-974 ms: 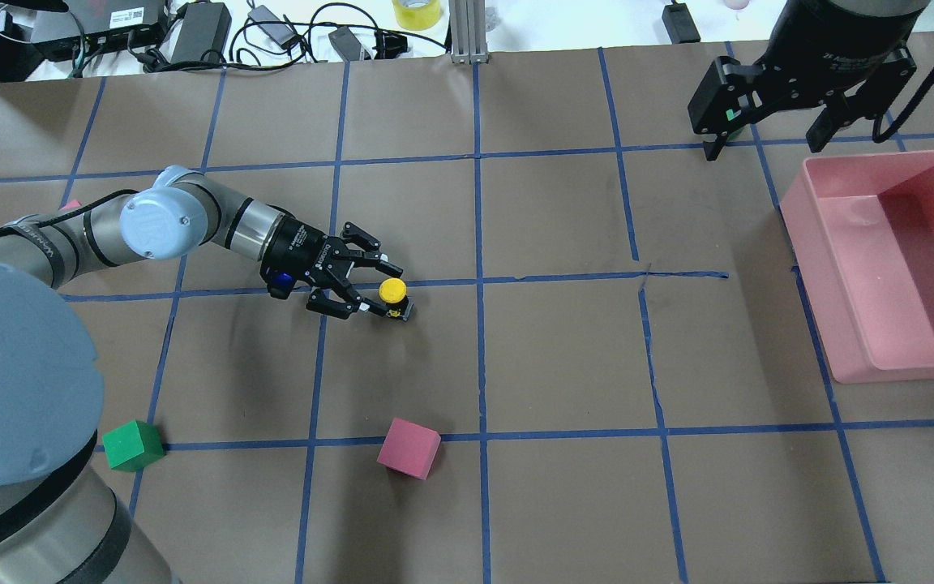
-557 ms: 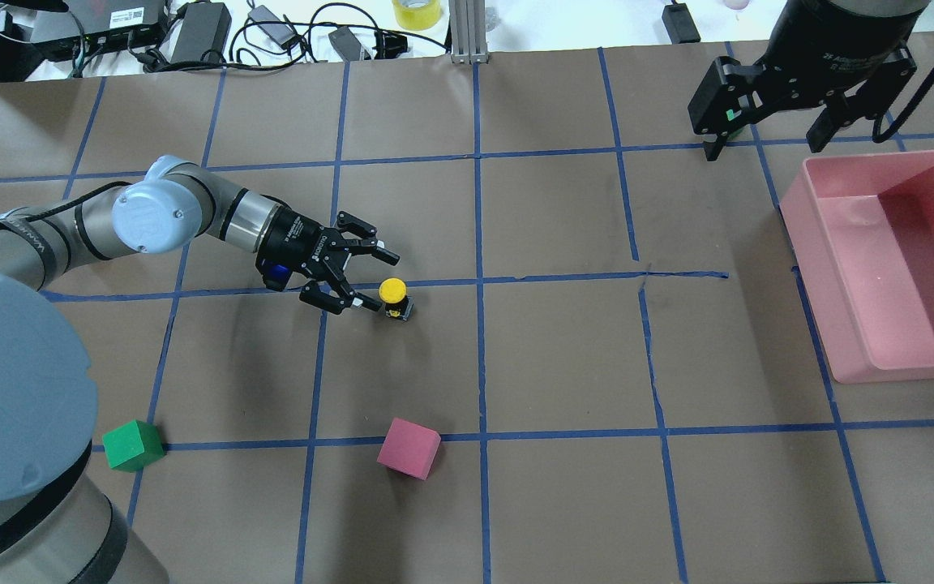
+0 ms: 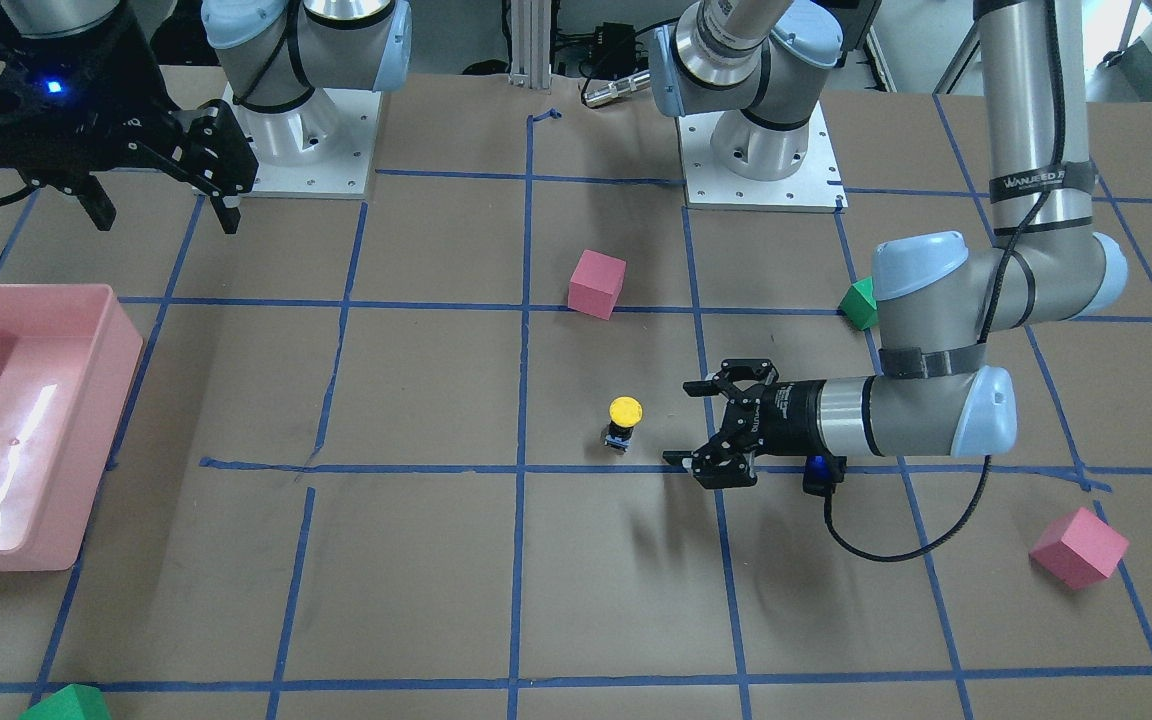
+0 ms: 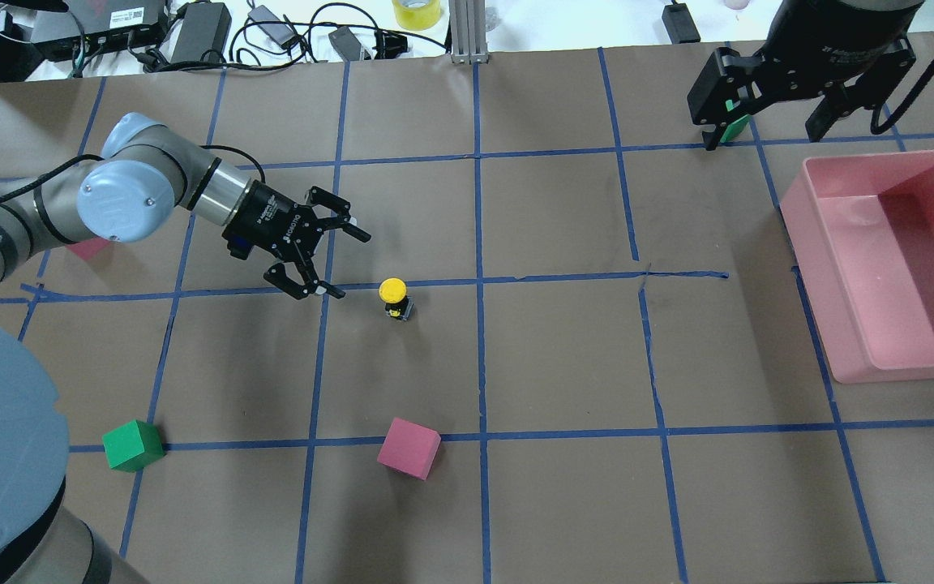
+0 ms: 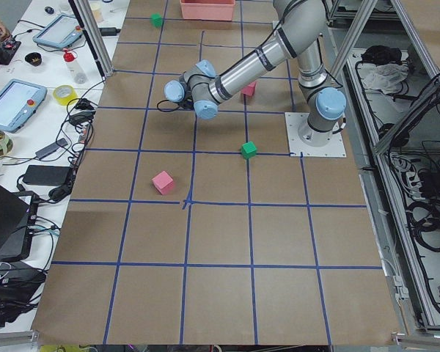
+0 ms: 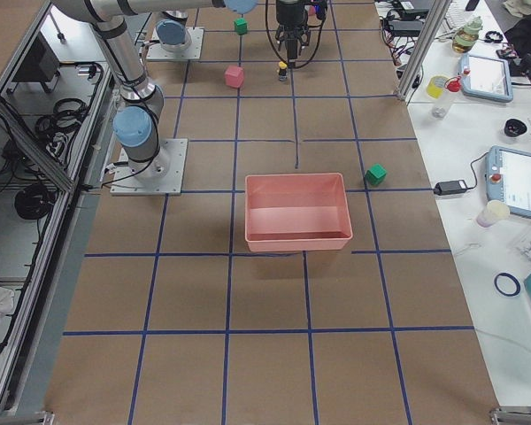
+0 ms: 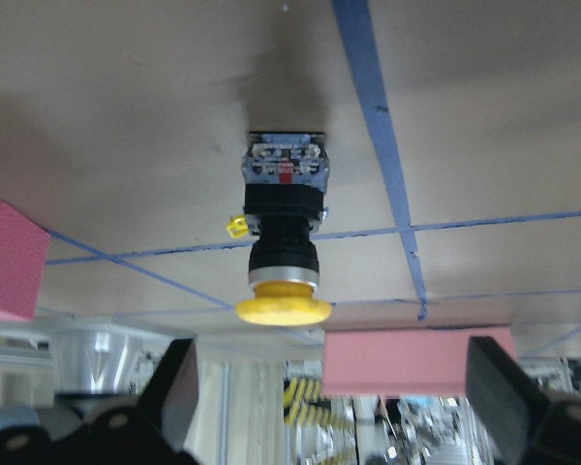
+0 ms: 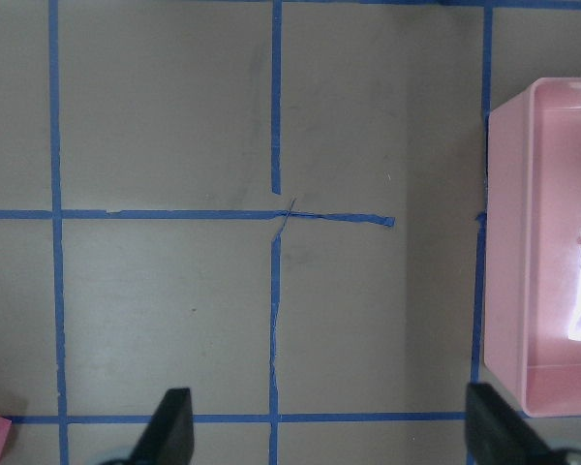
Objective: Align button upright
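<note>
Just ahead of the left tool (image 4: 353,266), spread wide and gripping nothing, the small yellow-capped, black-necked, grey-based push-button (image 4: 395,298) stands upright on the surface (image 4: 564,357); task looks done.

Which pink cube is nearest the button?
The pink cube on the robot's side of the button, close by it; the other pink cube sits far off, beyond the left arm.

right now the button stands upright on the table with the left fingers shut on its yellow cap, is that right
Not quite. The button does stand upright on the table, but the left fingers are open and clear of it, off to one side and holding nothing. The overhead exterior view shows the gap between them and the cap.
</note>
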Controlling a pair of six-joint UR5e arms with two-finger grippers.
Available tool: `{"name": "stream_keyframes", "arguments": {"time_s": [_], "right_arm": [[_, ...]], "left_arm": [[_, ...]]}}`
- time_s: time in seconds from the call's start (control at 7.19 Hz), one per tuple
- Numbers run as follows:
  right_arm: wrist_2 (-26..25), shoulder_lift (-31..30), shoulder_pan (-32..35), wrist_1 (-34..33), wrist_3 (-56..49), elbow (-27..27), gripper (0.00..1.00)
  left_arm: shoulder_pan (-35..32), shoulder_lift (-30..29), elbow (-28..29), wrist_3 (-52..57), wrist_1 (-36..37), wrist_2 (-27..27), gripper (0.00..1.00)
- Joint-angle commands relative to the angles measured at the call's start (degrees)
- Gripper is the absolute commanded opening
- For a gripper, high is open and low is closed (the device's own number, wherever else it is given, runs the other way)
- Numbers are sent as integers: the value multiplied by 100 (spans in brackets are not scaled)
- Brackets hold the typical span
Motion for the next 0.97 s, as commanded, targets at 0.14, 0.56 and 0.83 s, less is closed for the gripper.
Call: {"name": "stream_keyframes", "arguments": {"time_s": [0.14, 0.56, 0.83], "right_arm": [[-47, -15, 27, -63, 106, -30, 100], [6, -32, 27, 51, 115, -13, 100], [425, -32, 27, 113, 115, -30, 100]], "left_arm": [[85, 720, 357, 834, 16, 1197, 100], [-20, 1493, 394, 2762, -133, 2887, 100], [-483, 2021, 708, 3108, -588, 3169, 100]]}}
